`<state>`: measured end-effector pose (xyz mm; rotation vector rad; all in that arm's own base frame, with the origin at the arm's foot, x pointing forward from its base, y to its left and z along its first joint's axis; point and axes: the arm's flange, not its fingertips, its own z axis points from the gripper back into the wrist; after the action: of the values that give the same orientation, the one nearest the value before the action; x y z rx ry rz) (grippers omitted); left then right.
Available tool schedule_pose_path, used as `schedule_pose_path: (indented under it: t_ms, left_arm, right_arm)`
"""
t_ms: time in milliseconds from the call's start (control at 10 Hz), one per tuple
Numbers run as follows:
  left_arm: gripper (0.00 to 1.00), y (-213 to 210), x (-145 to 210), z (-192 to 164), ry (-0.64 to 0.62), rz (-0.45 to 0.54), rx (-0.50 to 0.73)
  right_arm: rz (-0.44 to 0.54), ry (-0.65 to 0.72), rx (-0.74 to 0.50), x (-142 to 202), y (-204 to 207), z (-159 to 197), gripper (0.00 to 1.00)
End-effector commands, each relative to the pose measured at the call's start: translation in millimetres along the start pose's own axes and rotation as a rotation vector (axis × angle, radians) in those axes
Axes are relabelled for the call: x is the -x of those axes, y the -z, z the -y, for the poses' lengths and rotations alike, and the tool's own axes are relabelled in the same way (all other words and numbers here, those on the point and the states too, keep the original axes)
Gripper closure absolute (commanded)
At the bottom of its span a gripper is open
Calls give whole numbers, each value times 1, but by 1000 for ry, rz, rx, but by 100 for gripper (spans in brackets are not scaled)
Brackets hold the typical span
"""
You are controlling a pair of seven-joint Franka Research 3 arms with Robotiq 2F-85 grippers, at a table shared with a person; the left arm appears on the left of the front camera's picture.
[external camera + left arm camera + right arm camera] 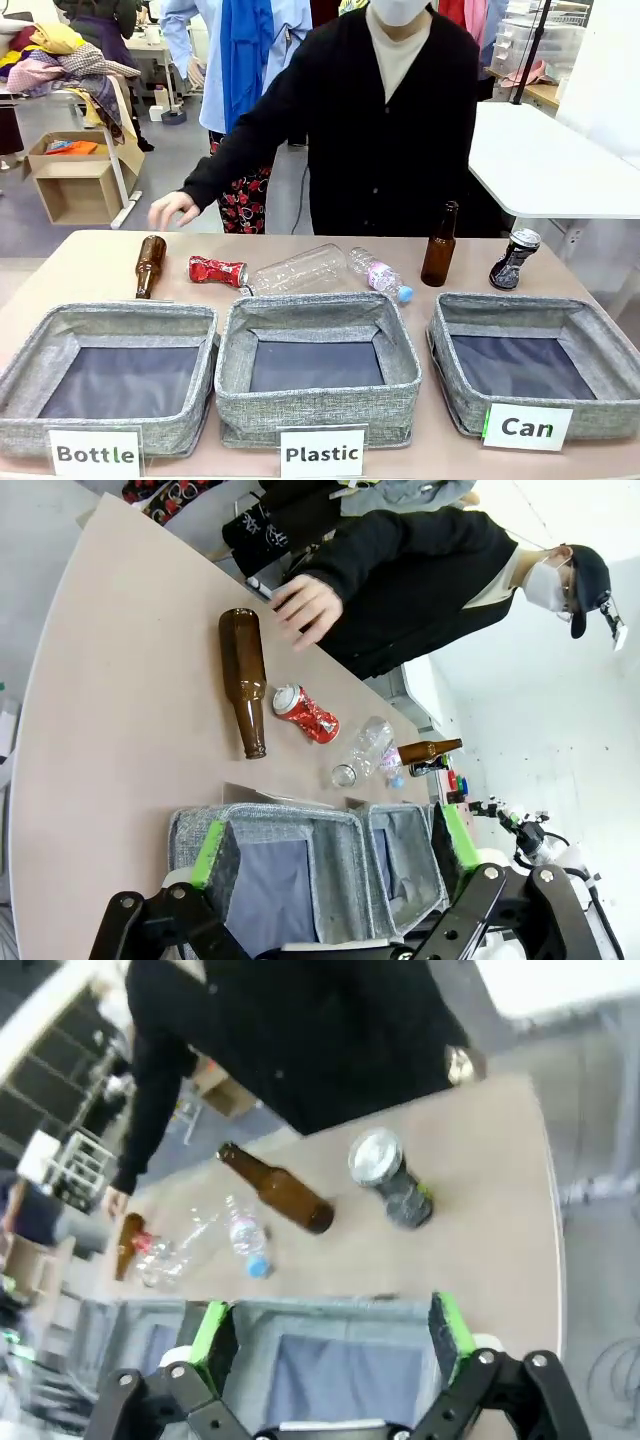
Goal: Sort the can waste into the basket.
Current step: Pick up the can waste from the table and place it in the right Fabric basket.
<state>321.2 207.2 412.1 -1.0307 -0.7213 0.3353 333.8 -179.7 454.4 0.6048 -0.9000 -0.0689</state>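
- Broadly, the counter (pixel 80 270) carries everything; a person's hand (pixel 172 208) is at its far left edge.
- Three grey woven bins sit in a row on my side: the Bottle bin (pixel 120 315) on my left, the Plastic bin (pixel 310 303) in the middle and the Can basket (pixel 520 305) on my right.
- My left tool (pixel 332 845) is spread wide, its green pads well apart. It holds and touches nothing, and hangs above the bins' rims.
- My right tool (pixel 330 1332) is just as wide open, gripping nothing, above a grey bin.
- One brown bottle (pixel 150 265) lies on the left and another brown bottle (pixel 439 247) stands upright on the right. Two clear plastic bottles (pixel 300 268) lie between them.
- The red can (pixel 217 270) lies on its side between the lying brown bottle and the clear bottles, well apart from the Can basket.
- The black-and-silver can (pixel 514 258) stands just behind that basket's far rim, near the upright bottle.
- White cards read "Bottle" (pixel 95 453), "Plastic" (pixel 321 453) and "Can" (pixel 527 427). The print on the cans is too small to read.
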Motion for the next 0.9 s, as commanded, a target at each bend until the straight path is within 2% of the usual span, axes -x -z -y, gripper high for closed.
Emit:
schedule_pose_path:
  t_ms: [0, 100, 200, 300, 500, 600, 800]
  left_arm:
    - [0, -1, -1, -1, 13, -5, 9]
    - [0, -1, -1, -1, 13, -5, 9]
    - [0, -1, -1, -1, 13, -5, 9]
    - [0, -1, -1, -1, 13, -5, 9]
    - [0, -1, -1, -1, 13, -5, 9]
    - [0, -1, -1, -1, 13, -5, 9]
    - [0, -1, -1, -1, 13, -5, 9]
  right_arm:
    - [147, -265, 35, -8, 39, 7, 0]
    - [162, -471, 49, -11, 55, 3, 0]
    - [146, -590, 131, -9, 71, 2, 0]
    - [130, -652, 164, -6, 89, 3, 0]
    - [63, -636, 156, 6, 116, 10, 0]
    - [58, -637, 115, -9, 67, -12, 0]
    - [58, -637, 115, -9, 67, -12, 0]
